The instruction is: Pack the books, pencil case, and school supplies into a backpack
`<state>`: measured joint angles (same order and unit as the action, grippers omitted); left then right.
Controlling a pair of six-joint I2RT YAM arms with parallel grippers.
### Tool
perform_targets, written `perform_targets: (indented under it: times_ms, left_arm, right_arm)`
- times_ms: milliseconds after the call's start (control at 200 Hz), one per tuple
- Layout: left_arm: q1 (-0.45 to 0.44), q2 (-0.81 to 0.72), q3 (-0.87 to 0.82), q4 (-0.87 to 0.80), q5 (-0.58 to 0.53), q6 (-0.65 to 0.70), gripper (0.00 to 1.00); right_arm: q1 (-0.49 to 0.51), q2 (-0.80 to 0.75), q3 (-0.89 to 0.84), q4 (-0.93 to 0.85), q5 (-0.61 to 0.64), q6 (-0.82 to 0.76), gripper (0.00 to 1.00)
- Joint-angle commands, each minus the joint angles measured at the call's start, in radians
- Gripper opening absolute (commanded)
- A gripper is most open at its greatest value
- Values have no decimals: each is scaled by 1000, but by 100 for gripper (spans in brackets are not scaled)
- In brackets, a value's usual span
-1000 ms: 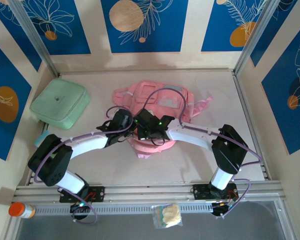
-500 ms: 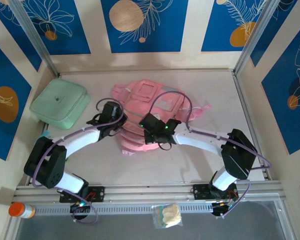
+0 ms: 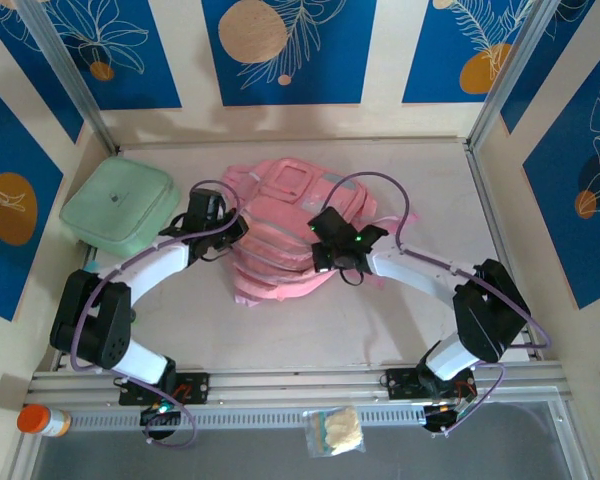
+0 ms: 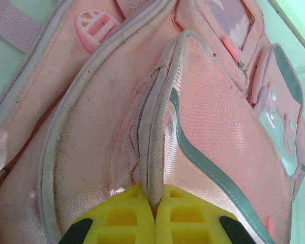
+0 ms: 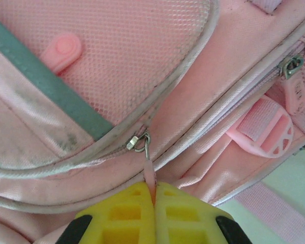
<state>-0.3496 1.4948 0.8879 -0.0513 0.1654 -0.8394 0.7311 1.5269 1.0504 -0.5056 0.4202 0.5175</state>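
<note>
The pink backpack [image 3: 280, 235] lies on the table between my two arms. My left gripper [image 3: 225, 232] is at its left side and, in the left wrist view, is shut [image 4: 153, 199] on a grey piped seam [image 4: 160, 127] of the backpack [image 4: 223, 127]. My right gripper [image 3: 325, 258] is at the backpack's right side. In the right wrist view it is shut [image 5: 153, 193] on a pink zipper pull [image 5: 150, 175] that hangs from a metal slider [image 5: 138, 142] on the backpack [image 5: 142, 61]. The books are out of view.
A mint green square pouch [image 3: 120, 205] lies at the table's left. An orange-capped bottle [image 3: 42, 420] and a small clear bag [image 3: 335, 430] sit off the table's near edge. Patterned walls enclose the table on three sides.
Both grippers have moved away from me and apart, the left one leftward and the right one rightward. The backpack has shifted with them and now lies spread wider.
</note>
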Motion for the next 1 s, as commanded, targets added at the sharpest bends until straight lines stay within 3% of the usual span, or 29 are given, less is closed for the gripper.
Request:
perform_targets:
  times_ms: [0,75,115,175,290,430,555,670,710,760,855,930,995]
  left_arm:
    - [29,23,41,36,34,60,0]
    - [27,21,52,30,73,69,0]
    - [28,3,52,9,74,84,0]
    - [28,-44,41,-30,51,110,27]
    - [29,-179,-37,-75,-1,143,44]
    - [32,-393,-146,-149,-142,188,66]
    - [37,-551,-188,-280,-431,308,100]
    - [43,-644,-274,-259,-682,452,99]
    - [45,-663,-321,-194,-747,519,99]
    - [49,-674,-387,-75,-805,608,99]
    - [67,-633,-540,266,-816,778,99]
    - [95,-542,-618,486,-737,855,99]
    - [108,-448,-633,619,-670,885,99]
  right_arm:
    - [-48,-22,5,0,-12,-73,0]
    - [-18,-28,26,-11,-40,-114,0]
    - [-3,-50,32,-21,-76,-131,12]
    - [0,-91,34,-38,-108,-127,31]
    - [-26,-204,16,-69,-78,-108,62]
    - [-119,-377,-124,2,75,-49,74]
    - [-278,-509,-278,174,62,-114,80]
    - [-412,-586,-390,299,128,-134,89]
    - [-461,-610,-449,376,134,-147,100]
    - [-526,-619,-525,496,81,-174,99]
    - [-608,-573,-625,678,45,-228,99]
    - [-650,-515,-683,811,38,-259,99]
    - [-698,-445,-709,922,-40,-265,99]
